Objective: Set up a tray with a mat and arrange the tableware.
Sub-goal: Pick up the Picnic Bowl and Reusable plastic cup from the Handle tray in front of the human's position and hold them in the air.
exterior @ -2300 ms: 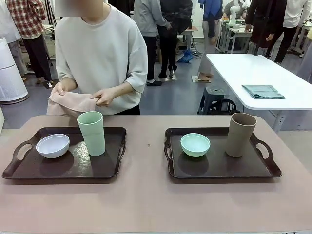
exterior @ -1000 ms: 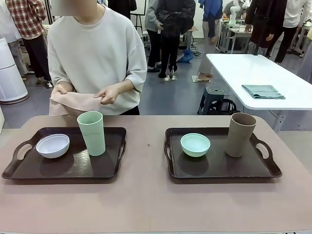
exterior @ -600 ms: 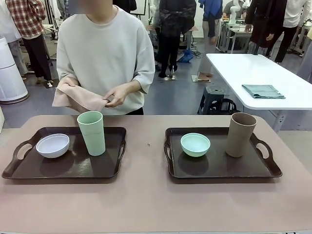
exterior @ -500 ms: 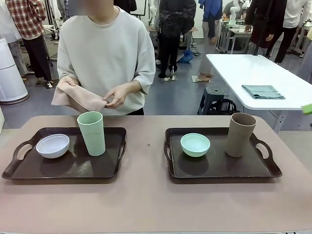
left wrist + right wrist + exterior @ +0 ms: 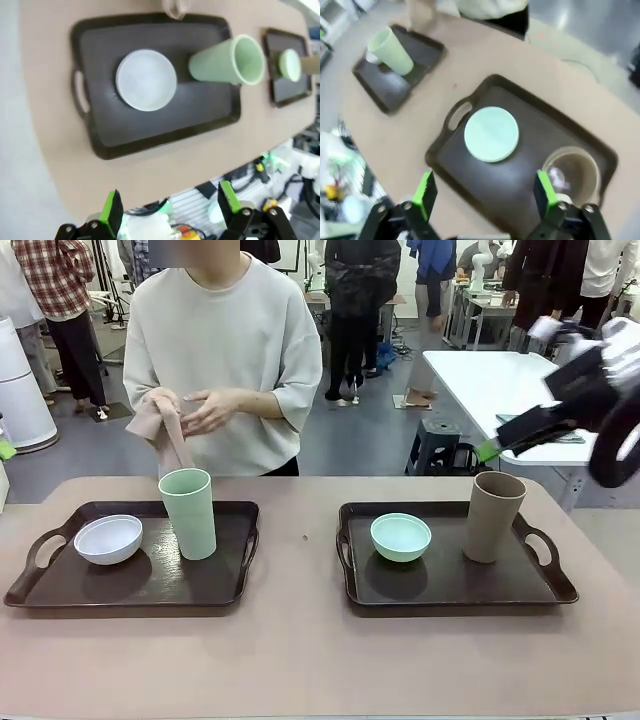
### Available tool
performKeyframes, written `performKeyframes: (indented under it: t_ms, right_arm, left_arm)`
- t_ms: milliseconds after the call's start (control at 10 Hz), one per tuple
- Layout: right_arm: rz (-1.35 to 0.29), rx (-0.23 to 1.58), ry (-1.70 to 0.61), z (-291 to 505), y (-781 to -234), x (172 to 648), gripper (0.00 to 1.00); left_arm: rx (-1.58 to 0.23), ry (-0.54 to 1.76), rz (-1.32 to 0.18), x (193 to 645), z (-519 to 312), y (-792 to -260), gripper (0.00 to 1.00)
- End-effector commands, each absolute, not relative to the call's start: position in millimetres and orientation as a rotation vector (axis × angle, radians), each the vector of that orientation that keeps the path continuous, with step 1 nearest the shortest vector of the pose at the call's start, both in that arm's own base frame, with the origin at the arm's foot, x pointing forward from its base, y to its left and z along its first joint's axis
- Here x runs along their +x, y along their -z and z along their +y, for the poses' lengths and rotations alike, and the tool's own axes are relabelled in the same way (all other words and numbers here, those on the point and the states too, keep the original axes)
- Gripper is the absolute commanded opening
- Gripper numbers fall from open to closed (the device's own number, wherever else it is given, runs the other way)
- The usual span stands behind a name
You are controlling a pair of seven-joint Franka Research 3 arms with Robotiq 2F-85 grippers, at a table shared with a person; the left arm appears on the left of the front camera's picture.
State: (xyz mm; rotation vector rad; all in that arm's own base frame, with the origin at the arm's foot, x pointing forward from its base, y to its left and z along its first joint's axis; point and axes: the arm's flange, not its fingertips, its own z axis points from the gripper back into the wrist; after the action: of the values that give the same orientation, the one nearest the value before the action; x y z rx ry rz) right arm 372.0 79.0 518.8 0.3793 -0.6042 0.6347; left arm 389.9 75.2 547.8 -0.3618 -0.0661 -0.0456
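The white bowl (image 5: pixel 108 538) and the pale green cup (image 5: pixel 188 512) stand on the left tray (image 5: pixel 120 585), with the bowl left of the cup. The mint green bowl (image 5: pixel 400 536) and the tan-brown cup (image 5: pixel 493 516) stand on the right tray (image 5: pixel 440 580), cup at the right. Both trays lie on the tabletop (image 5: pixel 300 655). At the far side a person's hands (image 5: pixel 208 410) hold a pinkish mat (image 5: pixel 174 443) just behind the pale green cup. The left tool (image 5: pixel 167 207) hangs near the left tray, jaws wide apart and empty. The right tool (image 5: pixel 482 192) hangs above the right tray, equally wide, touching nothing.
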Motion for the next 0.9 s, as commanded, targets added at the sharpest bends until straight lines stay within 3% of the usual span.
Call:
performKeyframes:
  t_ms: [0,200,400,500,800]
  right_arm:
    - [-0.654,0.344,-0.835,121,-489,393,1.00]
    - [-0.674,0.332,-0.905,155,-477,399,1.00]
    - [-0.641,0.321,-0.888,162,-485,383,1.00]
    - [-0.641,0.321,-0.888,162,-485,383,1.00]
    - [-0.641,0.321,-0.888,162,-485,383,1.00]
  left_arm:
    - [-0.249,-0.038,-0.041,412,60,-550,1.00]
    - [-0.206,-0.058,-0.137,421,47,-549,1.00]
    - [-0.305,-0.028,-0.252,408,46,-546,1.00]
    - [-0.235,-0.039,-0.150,423,47,-554,1.00]
    - [-0.235,-0.039,-0.150,423,47,-554,1.00]
